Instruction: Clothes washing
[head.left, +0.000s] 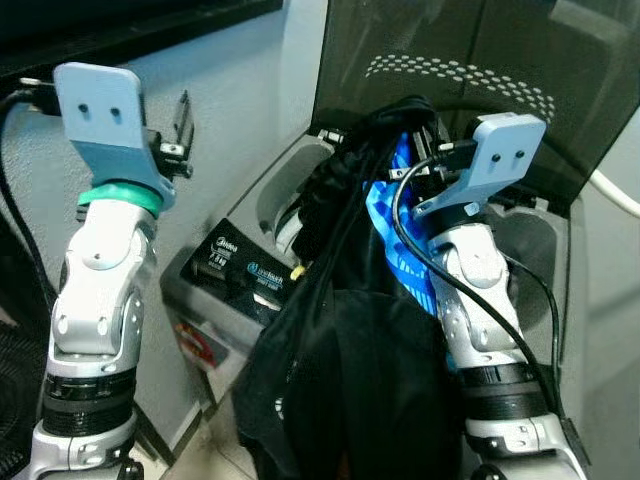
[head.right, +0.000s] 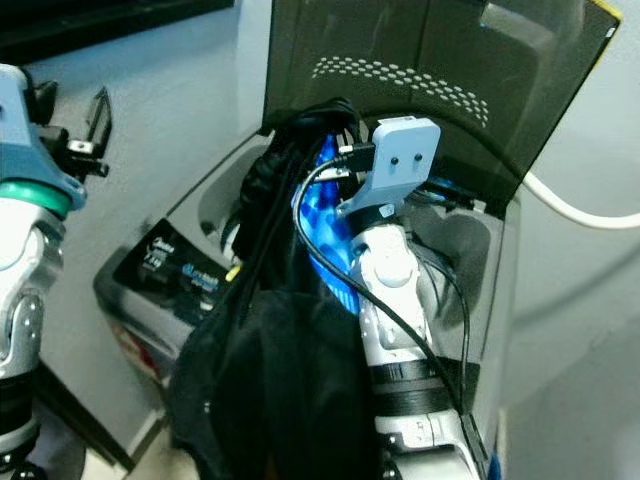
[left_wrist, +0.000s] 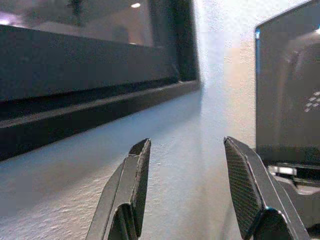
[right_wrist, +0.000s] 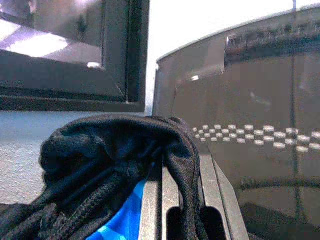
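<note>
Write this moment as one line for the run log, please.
right gripper: shut on black and blue clothes, raised over open washing machine | left gripper: open, empty, facing wall | lid: up

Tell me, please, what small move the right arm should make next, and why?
Probably raise the right end effector higher above the washer opening: it is shut on the black clothes, which drape over the front edge, and the lid stands open.
</note>
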